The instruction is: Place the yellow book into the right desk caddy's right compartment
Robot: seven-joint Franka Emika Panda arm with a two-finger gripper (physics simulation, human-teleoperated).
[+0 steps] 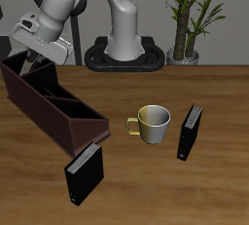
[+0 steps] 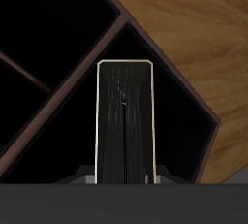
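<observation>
Over the back end of the right desk caddy [image 1: 60, 112], your gripper [image 1: 34, 57] hangs with its fingers pointing down into the box. From the wrist view, the gripper [image 2: 124, 176] is closed part-way on the yellow book [image 2: 124, 121], with 1 finger showing at each side of the book's thin edge. The book stands upright in that grip. Its end face looks dark in the shadow, with a pale outline around it.

The book sits over the right compartment [image 2: 179, 112], the wide end cell. That cell is bounded by the outer walls and by 1 slanted divider [image 2: 68, 87]. You cannot tell from either view whether the book's lower edge touches the cell's floor. In the exterior view the book is hidden by the gripper and the caddy's wall.

Elsewhere on the table [image 1: 219, 195], 1 black book [image 1: 85, 173] stands at the caddy's front end. A yellow mug [image 1: 153, 123] stands near that end, apart from the caddy, and a 2nd black book [image 1: 190, 131] stands upright just beside the mug.
</observation>
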